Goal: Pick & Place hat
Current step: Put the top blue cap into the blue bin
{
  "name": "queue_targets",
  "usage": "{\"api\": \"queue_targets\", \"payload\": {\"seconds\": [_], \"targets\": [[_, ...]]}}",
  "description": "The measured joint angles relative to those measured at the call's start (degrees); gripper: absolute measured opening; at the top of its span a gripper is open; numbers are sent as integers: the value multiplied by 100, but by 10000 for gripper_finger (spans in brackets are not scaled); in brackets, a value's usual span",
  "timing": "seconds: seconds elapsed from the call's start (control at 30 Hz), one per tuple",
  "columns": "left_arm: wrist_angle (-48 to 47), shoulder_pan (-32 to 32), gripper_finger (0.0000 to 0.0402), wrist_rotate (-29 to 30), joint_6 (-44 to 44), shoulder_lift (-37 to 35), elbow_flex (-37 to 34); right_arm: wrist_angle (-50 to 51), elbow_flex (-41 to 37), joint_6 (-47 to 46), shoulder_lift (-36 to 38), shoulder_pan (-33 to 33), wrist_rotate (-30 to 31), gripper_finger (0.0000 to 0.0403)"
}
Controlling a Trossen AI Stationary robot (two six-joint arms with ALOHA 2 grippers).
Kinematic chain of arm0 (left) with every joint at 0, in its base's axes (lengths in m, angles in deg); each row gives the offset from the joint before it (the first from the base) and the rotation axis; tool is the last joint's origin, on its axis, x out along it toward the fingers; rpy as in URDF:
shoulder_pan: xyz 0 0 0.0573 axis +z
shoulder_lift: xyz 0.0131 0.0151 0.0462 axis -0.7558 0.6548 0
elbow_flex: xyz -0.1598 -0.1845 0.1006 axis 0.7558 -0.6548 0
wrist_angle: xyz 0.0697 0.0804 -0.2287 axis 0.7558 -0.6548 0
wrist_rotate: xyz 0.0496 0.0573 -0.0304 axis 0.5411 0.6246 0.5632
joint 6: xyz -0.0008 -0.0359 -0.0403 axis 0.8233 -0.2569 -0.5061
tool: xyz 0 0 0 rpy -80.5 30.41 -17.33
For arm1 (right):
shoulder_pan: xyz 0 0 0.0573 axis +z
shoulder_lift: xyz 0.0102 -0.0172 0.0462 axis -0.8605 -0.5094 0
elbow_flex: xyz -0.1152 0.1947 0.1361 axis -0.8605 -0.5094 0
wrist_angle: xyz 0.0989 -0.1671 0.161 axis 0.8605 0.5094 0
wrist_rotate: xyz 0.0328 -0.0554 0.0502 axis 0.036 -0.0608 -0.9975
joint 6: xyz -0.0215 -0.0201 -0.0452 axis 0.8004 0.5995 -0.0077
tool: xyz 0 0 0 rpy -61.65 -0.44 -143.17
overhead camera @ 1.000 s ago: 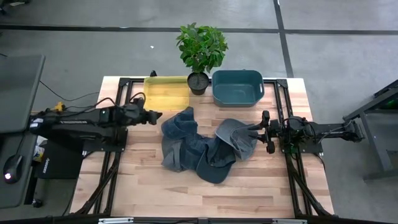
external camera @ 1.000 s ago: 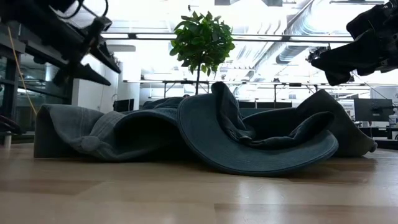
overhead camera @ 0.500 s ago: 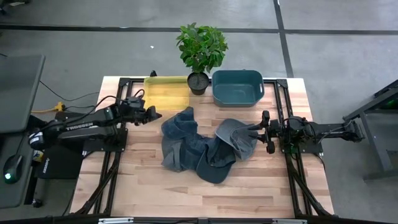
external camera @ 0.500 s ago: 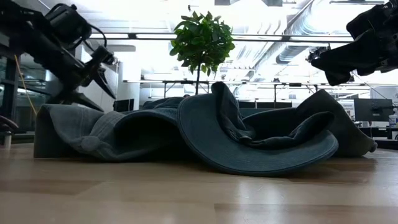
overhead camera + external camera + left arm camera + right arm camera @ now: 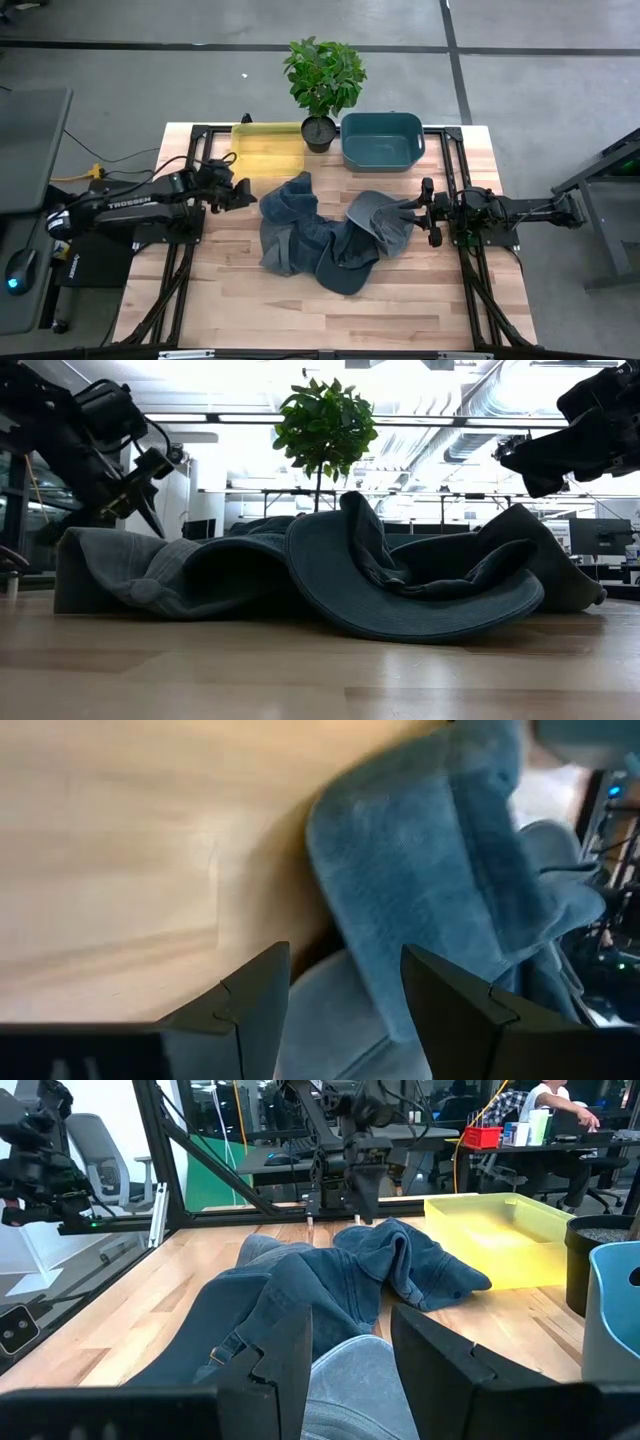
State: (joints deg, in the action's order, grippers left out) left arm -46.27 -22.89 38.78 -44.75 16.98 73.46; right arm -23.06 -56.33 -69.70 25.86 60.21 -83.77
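On the wooden table (image 5: 230,290) lies a heap of blue hats (image 5: 325,235), in the middle. Left gripper (image 5: 247,193) hangs just beside the heap's left edge, its fingers apart. Right gripper (image 5: 428,213) waits at the heap's right side, fingers apart too. Behind stand a yellow tray (image 5: 268,148), a potted plant (image 5: 322,85) and a teal bin (image 5: 382,140).

The left gripper (image 5: 247,195) has dropped lower over the table than a second ago and now angles down toward the near edge of the heap of blue hats (image 5: 300,222), its fingers (image 5: 250,1000) spread with denim showing just ahead of the tips. Half a second ago it was still about where it had been a second ago, left of that pile; it now sits closer to the fabric.
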Motion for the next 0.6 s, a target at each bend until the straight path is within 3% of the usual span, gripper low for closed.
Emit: {"api": "queue_targets", "payload": {"seconds": [0.3, 0.6], "targets": [[133, -29, 190, -20, -233, 182, 0, -2, 2, 0, 0, 2, 0, 134], [787, -831, 190, 484, -923, 841, 2, -3, 1, -1, -2, 1, -2, 134]]}}
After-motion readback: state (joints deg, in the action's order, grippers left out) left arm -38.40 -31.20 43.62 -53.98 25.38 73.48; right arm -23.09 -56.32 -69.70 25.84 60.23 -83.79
